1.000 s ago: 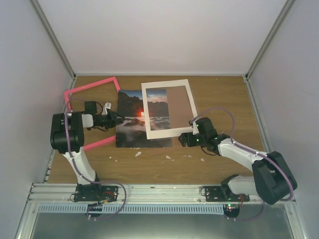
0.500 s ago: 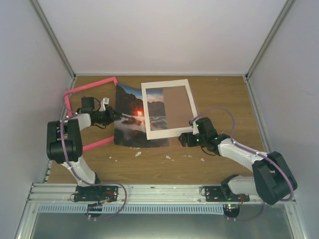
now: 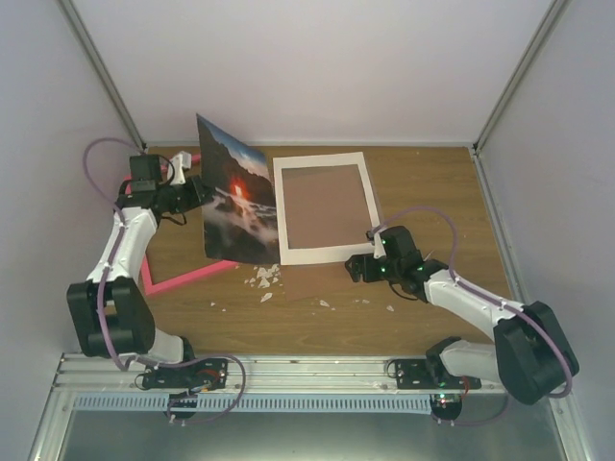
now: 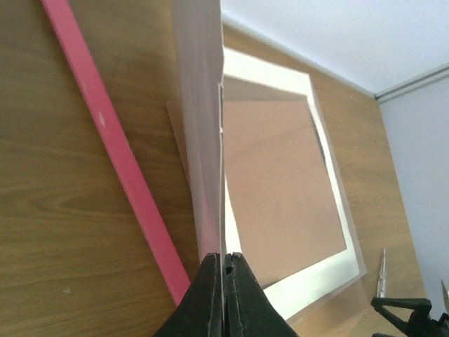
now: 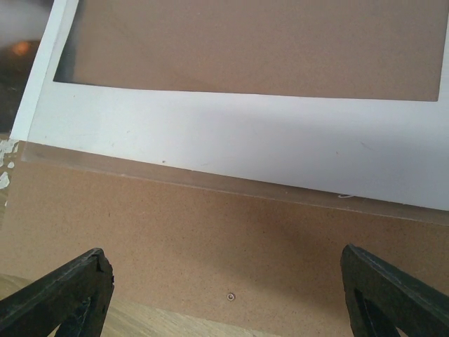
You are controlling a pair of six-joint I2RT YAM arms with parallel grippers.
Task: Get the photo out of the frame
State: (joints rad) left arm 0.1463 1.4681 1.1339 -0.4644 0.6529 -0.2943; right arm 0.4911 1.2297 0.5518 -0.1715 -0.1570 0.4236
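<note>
The photo (image 3: 235, 197) stands tilted on edge over the left half of the table (image 3: 432, 192), clear of the frame (image 3: 187, 276). You see its glossy face in the top view: dark rocks, misty water and a red-orange sun near the centre. From the left wrist it (image 4: 203, 140) appears edge-on, as a thin pale sheet rising from the jaws. Whether its lower edge touches the wood cannot be told.

The left gripper (image 3: 195, 187) is pinched tight on the photo's left edge, its black tips (image 4: 223, 270) meeting on the sheet. Note the left arm stretched far forward along the left wall, with its wrist turned toward the centre.

The pink frame (image 4: 116, 154) lies flat on the table below that arm. Just right of the photo lies the white mat board (image 3: 322, 255), with the brown backing board (image 3: 327, 202) showing through its window.

The right gripper (image 3: 363, 264) hovers low at the mat's near right corner. Its jaws (image 5: 228, 281) are spread wide over the backing board (image 5: 210, 232) and grip nothing. White flakes (image 3: 261, 279) lie near the photo's lower corner.
</note>
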